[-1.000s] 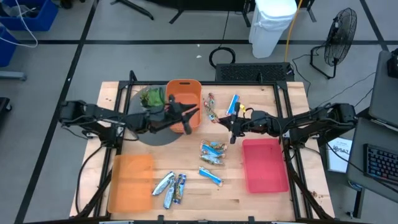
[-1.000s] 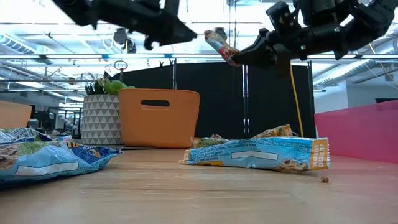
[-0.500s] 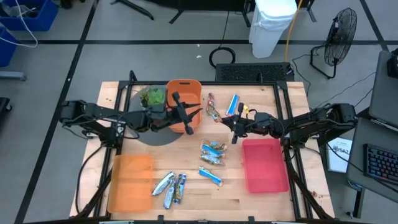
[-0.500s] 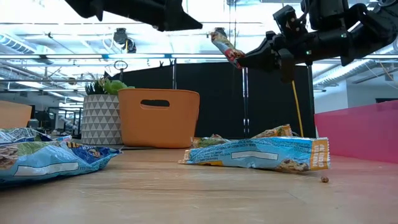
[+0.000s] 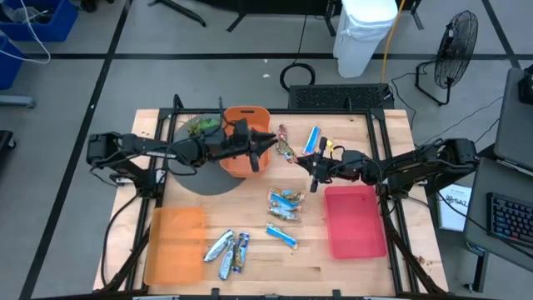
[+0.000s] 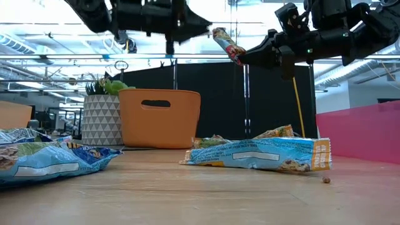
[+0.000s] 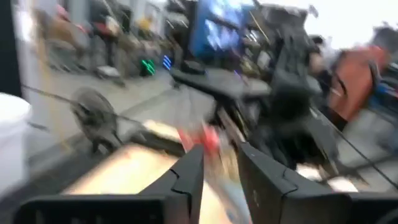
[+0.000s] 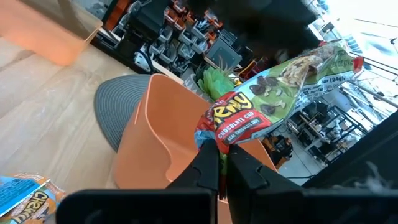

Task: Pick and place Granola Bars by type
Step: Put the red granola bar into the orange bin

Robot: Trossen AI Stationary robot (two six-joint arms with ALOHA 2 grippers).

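My right gripper [image 5: 311, 172] is raised over the table's far middle and is shut on a granola bar [image 6: 225, 44] with a green and red wrapper. My left gripper [image 5: 271, 142] is open and hovers above the orange basket [image 5: 246, 140], pointing at that bar; its fingertips [image 7: 193, 163] stand just short of the bar's red end [image 7: 208, 139]. More bars lie flat on the wood: a bright blue one [image 5: 312, 139] near the far edge, a cluster [image 5: 285, 204] mid-table, one blue bar [image 5: 281, 236], and silver and dark blue ones [image 5: 229, 250] near the front. My right gripper pinches the bar by its red end [image 8: 219, 138] between its two fingers. The fingers come roughly level from the table's right side. The bar is lifted clear and sticks out past the fingertips, slanting upward, with its green end [image 8: 311, 62] free.
A potted plant [image 5: 202, 127] stands on a grey round mat [image 5: 200, 179] beside the basket. An orange tray [image 5: 175, 242] lies near left and a pink tray [image 5: 354, 221] near right. Bare wood shows between the trays.
My left gripper has moved toward the table's right and far side, over the basket, nearing the bar that my right gripper holds up. The right gripper has barely moved and kept the bar raised.
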